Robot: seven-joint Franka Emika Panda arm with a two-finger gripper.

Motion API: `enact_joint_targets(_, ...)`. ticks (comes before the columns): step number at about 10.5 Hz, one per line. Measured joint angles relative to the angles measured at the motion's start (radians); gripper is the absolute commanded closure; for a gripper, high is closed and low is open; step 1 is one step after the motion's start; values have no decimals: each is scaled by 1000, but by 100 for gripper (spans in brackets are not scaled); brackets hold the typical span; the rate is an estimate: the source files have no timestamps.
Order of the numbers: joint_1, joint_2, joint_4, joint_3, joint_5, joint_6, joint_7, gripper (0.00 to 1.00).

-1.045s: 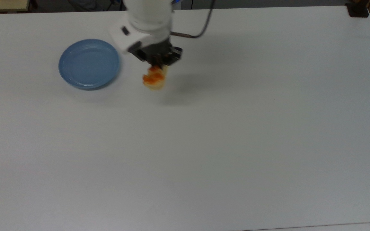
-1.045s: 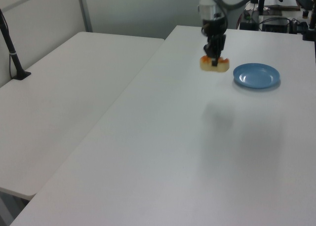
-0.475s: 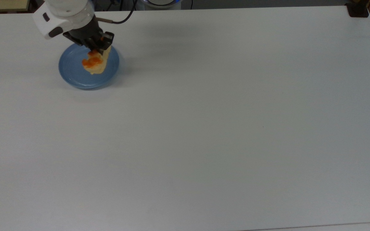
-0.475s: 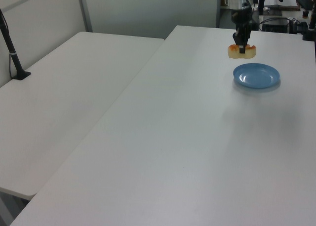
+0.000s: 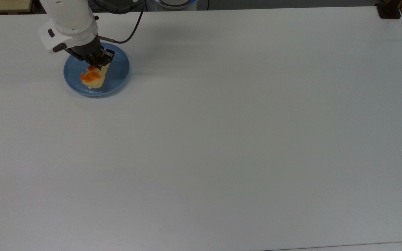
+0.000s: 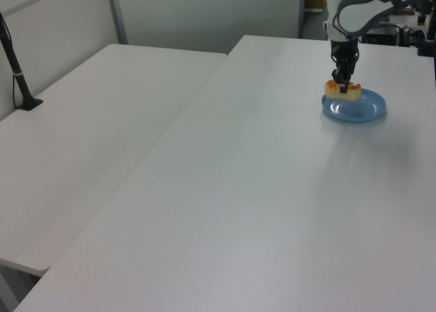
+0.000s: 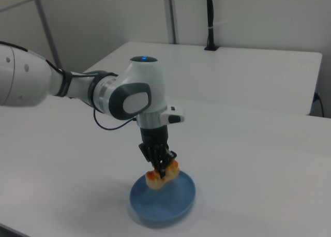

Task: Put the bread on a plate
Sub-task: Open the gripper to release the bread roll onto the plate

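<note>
White table (image 5: 222, 139): gripper-held (image 5: 95, 66) bread (image 5: 92, 77) over plate (image 5: 117, 75)

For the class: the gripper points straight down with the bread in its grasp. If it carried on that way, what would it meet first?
The gripper holds the bread just over the plate, so the bread would probably press onto the plate's surface first; any remaining gap is hard to judge.

The top view looks steeply down across the whole counter (image 5: 222, 139). The left view is distant and oblique. The right view is close; all three share the plate (image 5: 117, 75) (image 6: 368, 107) (image 7: 181, 198).

Even, diffuse overhead light leaves the white bench (image 5: 222, 139) bright and slightly washed out. Only faint soft shadows surround the plate (image 5: 117, 75). No harsh glare shows anywhere.
</note>
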State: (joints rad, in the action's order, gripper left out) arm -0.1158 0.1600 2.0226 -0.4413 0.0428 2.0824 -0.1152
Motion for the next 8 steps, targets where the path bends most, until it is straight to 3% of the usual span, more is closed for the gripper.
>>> enact_joint_targets(1, 4, 0, 17, 0, 2, 20, 0, 51)
enact_joint_targets(2, 5, 0, 27, 0, 2, 29, 0, 13)
enact_joint_targets(3, 5, 0, 32, 0, 2, 31, 0, 0)
enact_joint_targets(8, 17, -2, 33, -1, 2, 31, 0, 0)
